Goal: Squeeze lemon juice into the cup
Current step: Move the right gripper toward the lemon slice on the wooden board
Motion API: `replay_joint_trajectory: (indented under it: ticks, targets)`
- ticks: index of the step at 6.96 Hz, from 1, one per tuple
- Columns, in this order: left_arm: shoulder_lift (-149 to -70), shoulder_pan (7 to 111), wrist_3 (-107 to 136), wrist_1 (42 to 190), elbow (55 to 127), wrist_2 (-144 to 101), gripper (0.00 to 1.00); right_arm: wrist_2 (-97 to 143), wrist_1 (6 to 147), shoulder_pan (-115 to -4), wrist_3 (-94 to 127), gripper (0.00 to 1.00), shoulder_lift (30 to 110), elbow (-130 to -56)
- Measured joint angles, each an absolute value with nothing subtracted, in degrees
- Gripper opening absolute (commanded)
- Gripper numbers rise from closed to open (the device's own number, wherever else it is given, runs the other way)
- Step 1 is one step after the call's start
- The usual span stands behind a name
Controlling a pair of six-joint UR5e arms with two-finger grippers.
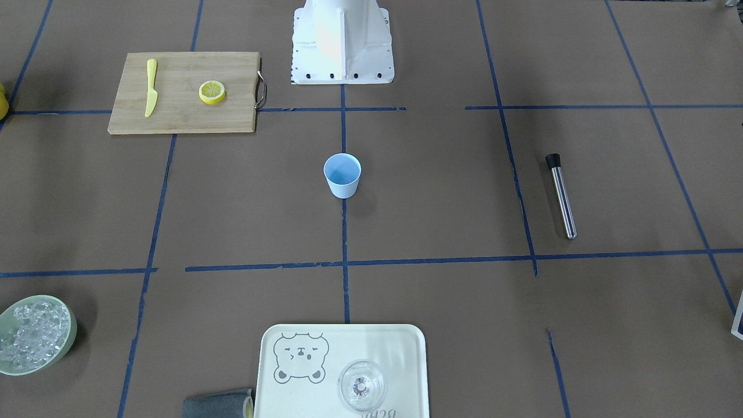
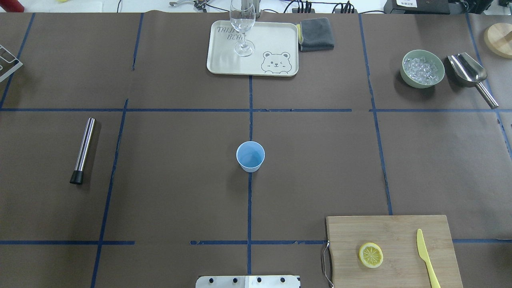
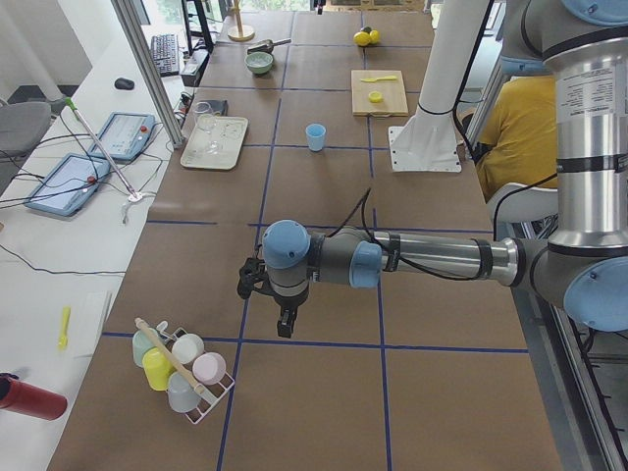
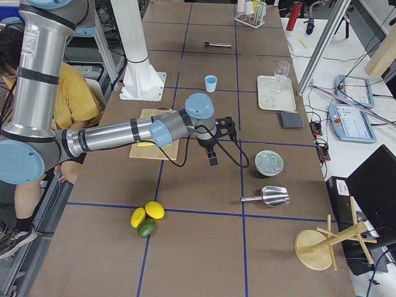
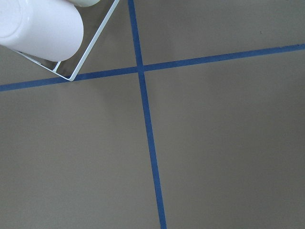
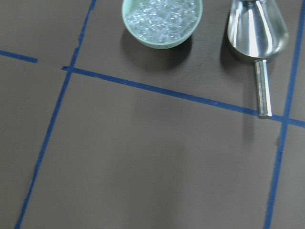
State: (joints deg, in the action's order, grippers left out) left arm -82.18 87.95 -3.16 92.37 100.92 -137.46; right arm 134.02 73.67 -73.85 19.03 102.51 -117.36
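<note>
The lemon slice (image 1: 212,92) lies flat on a wooden cutting board (image 1: 180,116), also in the overhead view (image 2: 371,255). The light blue cup (image 1: 342,175) stands upright at the table's middle (image 2: 250,156). Neither gripper shows in the front or overhead views. My left gripper (image 3: 283,324) hangs over bare table near a rack of cups, far from the blue cup (image 3: 315,136). My right gripper (image 4: 212,158) hangs beyond the board, toward the ice bowl. I cannot tell whether either is open or shut.
A yellow toy knife (image 2: 427,258) lies on the board. A tray (image 2: 224,60) holds a clear glass (image 2: 243,28). A green bowl of ice (image 2: 423,68), a metal scoop (image 2: 470,74), a steel muddler (image 2: 83,150), a grey cloth (image 2: 317,34) and a cup rack (image 3: 182,368) sit around.
</note>
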Motion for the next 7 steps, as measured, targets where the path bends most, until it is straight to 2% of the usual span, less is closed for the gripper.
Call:
replay_joint_trajectory:
  ticks: [4, 7]
  targets:
    - [-82.16, 87.90, -3.16, 92.46, 101.39, -137.55, 1.00, 115.23, 70.43, -42.37, 53.65, 1.00, 101.90, -127.65]
    - [-81.98, 87.96, -3.16, 92.48, 102.21, -137.55, 1.00, 95.05, 70.34, -19.51, 73.34, 1.00, 101.79, -129.87]
